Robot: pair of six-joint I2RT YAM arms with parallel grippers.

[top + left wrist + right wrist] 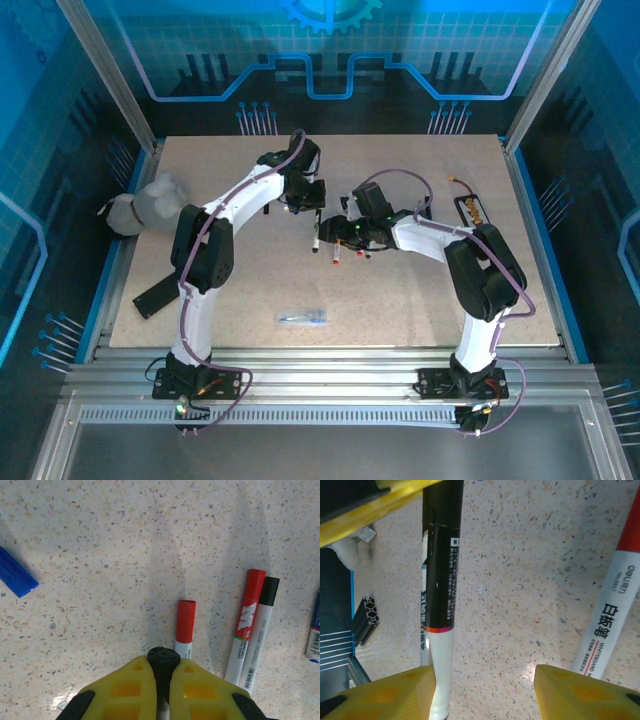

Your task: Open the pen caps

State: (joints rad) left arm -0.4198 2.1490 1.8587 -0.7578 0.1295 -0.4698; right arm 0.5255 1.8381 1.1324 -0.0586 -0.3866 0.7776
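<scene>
Showing the left hand (164, 669) clamped shut on a black-ended pen (440, 580) held low over the worktop (100, 555). Whether the gripped end is its cap cannot be told. The right hand (485, 692) stands open around the white barrel, which lies close against one finger, well off-centre. Closing from here would probably shove the pen sideways and twist it in the left grip. The other finger (580, 692) sits just beside a loose red-ended pen (612, 595) and could knock it away.

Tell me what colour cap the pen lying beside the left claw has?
Red cap on a white pen; the left wrist view shows it best.
</scene>
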